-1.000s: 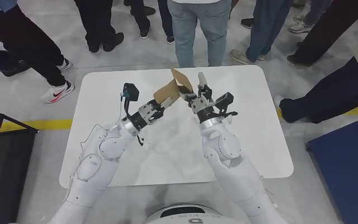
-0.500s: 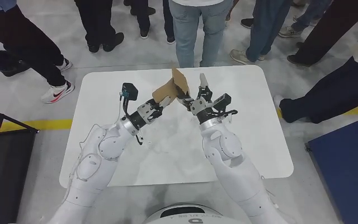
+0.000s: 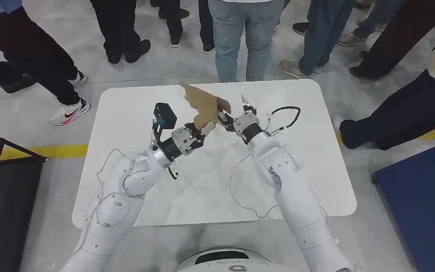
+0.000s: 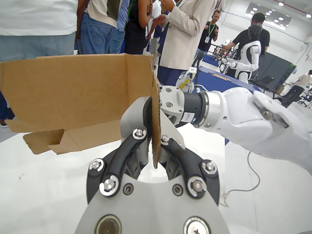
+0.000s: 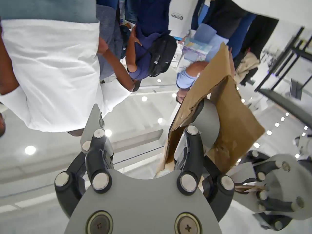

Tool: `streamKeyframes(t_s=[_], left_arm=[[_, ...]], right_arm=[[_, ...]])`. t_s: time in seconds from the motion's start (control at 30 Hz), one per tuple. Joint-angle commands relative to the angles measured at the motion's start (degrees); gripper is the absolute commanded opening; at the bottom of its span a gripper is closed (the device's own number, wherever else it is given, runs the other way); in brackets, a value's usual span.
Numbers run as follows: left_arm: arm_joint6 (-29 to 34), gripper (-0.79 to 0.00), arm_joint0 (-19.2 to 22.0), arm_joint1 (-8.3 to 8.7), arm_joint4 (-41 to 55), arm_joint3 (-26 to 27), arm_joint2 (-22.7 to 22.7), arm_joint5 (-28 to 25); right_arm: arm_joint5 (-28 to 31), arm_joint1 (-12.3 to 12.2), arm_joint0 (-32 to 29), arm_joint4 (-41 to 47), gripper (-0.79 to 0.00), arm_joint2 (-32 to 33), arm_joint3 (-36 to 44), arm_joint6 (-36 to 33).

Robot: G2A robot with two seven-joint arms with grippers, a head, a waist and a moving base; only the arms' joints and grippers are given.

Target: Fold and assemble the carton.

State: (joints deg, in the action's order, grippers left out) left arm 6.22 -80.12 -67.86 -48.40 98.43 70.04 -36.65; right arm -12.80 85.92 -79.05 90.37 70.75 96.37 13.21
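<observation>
**Above the table's far edge, a carton held up mid-fold**

Over the middle of the far edge of the table [image 3: 306, 170], the carton [image 3: 204, 102] is held off the surface, partly opened, with one broad panel meeting a side panel at a crease. The left gripper [image 4: 152, 113] is clamped on the lower part of that side panel, its fingers [image 4: 132, 118] pressed together on the cardboard edge. The right gripper [image 5: 151, 113] comes in from the other side with its fingers spread apart. One finger [image 5: 207, 115] is tucked into the fold of the brown board, and the other stands free in the air.

The step in hand looks like squaring up the body: one arm anchors a wall while the other works inside the fold. The flaps look not yet closed, so the task seems to be at an early stage. The next move probably calls for the right finger to push the panel round its crease while the left grip stays firm, without tearing the worn edge.

Count: one carton, two grippers on it, one table.
</observation>
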Motion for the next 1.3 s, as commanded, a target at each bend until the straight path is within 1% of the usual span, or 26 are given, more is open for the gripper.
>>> streamKeyframes(t_s=[0.0,0.1,0.2,0.23,0.27,0.3,0.33,0.37,0.43,0.47,0.5,0.53,0.57,0.83,0.9,0.93,0.97,1.0,1.03,1.07,1.1,1.13,1.17,1.2,1.23,1.27], left_arm=[[0.20,-0.785,-0.06,0.06,0.22,0.10,0.11,-0.36],[0.59,-0.785,-0.12,0.19,0.01,0.45,0.33,-0.90],[0.71,-0.785,-0.14,0.28,-0.40,0.77,0.37,-1.35],[0.70,-0.785,-0.13,0.31,-0.76,0.85,0.37,-1.40],[0.62,-0.785,-0.16,0.32,-0.90,0.85,0.32,-1.40],[0.52,-0.785,-0.11,0.34,-1.20,0.90,0.30,-1.41],[0.49,-0.785,0.00,0.35,-1.77,0.89,0.26,-1.39],[0.31,-0.785,0.02,0.35,-2.09,0.81,0.16,-1.36],[-0.02,-0.785,0.11,0.36,-2.45,0.69,-0.01,-1.42],[-0.19,-0.785,0.17,0.36,-2.60,0.64,-0.06,-1.51],[-0.32,-0.785,0.21,0.37,-2.67,0.55,-0.09,-1.53],[-0.42,-0.785,0.29,0.38,-2.73,0.50,-0.10,-1.58],[-0.54,-0.785,0.38,0.39,-2.75,0.44,-0.08,-1.63],[-1.44,-0.785,0.58,0.43,-2.63,0.03,-0.14,-1.49],[-1.51,-0.785,0.67,0.42,-2.73,-0.09,-0.31,-1.22],[-1.52,-0.733,0.62,0.40,-2.44,-0.27,-0.43,-1.01],[-1.42,-0.409,0.60,0.37,-1.96,-0.41,-0.53,-0.75],[-1.20,0.000,0.64,0.37,-1.67,-0.52,-0.57,-0.52],[-1.03,0.000,0.68,0.37,-1.50,-0.60,-0.58,-0.42],[-0.93,-0.157,0.68,0.38,-1.28,-0.66,-0.60,-0.46],[-0.94,-0.416,0.66,0.40,-1.13,-0.71,-0.56,-0.44],[-0.98,-0.443,0.62,0.40,-0.91,-0.74,-0.56,-0.43],[-0.98,-0.431,0.59,0.41,-0.82,-0.76,-0.54,-0.41],[-0.98,-0.400,0.56,0.42,-0.73,-0.73,-0.53,-0.33],[-1.00,-0.296,0.50,0.43,-0.62,-0.69,-0.53,-0.35],[-1.03,-0.219,0.44,0.45,-0.55,-0.63,-0.49,-0.35]], right_arm=[[-3.74,-0.04,0.38,8.57,-0.179,1.72,-1.05,0.54],[-10.29,-0.15,1.62,19.77,-0.203,3.73,-3.84,4.36],[-14.45,-0.42,3.78,25.38,-0.194,4.73,-6.99,9.53],[-14.85,-0.42,4.39,27.44,-0.145,4.90,-8.01,10.44],[-15.31,-0.45,5.06,28.31,-0.037,4.82,-8.76,11.40],[-16.46,-0.40,5.47,30.60,0.000,4.42,-9.74,12.12],[-17.07,-0.39,6.01,32.58,0.000,4.43,-10.65,12.67],[-17.38,-0.39,6.49,34.27,-0.022,4.42,-11.50,13.24],[-18.45,-0.44,7.45,36.78,-0.102,4.22,-12.86,14.64],[-18.70,-0.47,7.83,37.55,-0.172,4.14,-13.46,15.16],[-19.12,-0.50,8.19,38.53,-0.419,4.00,-14.06,15.68],[-19.06,-0.56,8.60,38.71,-0.622,4.09,-14.50,15.95],[-18.98,-0.60,8.79,39.21,-0.785,4.15,-14.86,15.74],[-18.50,-1.25,8.05,38.87,-0.785,5.84,-12.99,12.08],[-16.70,-1.49,7.57,34.42,-0.785,6.14,-10.97,10.21],[-16.51,-1.51,6.86,33.81,-0.785,6.01,-10.05,8.47],[-15.17,-1.69,6.51,30.25,-0.785,6.31,-8.85,7.47],[-13.55,-1.84,5.95,25.68,-0.785,6.13,-7.12,5.87],[-13.19,-1.82,4.88,24.49,-0.785,5.55,-5.97,3.65],[-12.52,-1.88,4.19,22.91,-0.785,5.51,-5.15,2.28],[-11.06,-2.04,3.81,19.01,-0.785,5.47,-3.94,1.45],[-10.27,-2.05,3.10,17.12,-0.785,4.93,-2.90,-0.03],[-9.86,-2.06,2.46,16.37,-0.785,4.61,-2.19,-1.25],[-8.80,-2.14,2.11,14.21,-0.785,4.57,-1.43,-1.85],[-7.89,-2.19,1.70,12.27,-0.785,4.26,-0.72,-2.39],[-7.38,-2.19,1.27,11.54,-0.785,3.91,-0.15,-3.11]])
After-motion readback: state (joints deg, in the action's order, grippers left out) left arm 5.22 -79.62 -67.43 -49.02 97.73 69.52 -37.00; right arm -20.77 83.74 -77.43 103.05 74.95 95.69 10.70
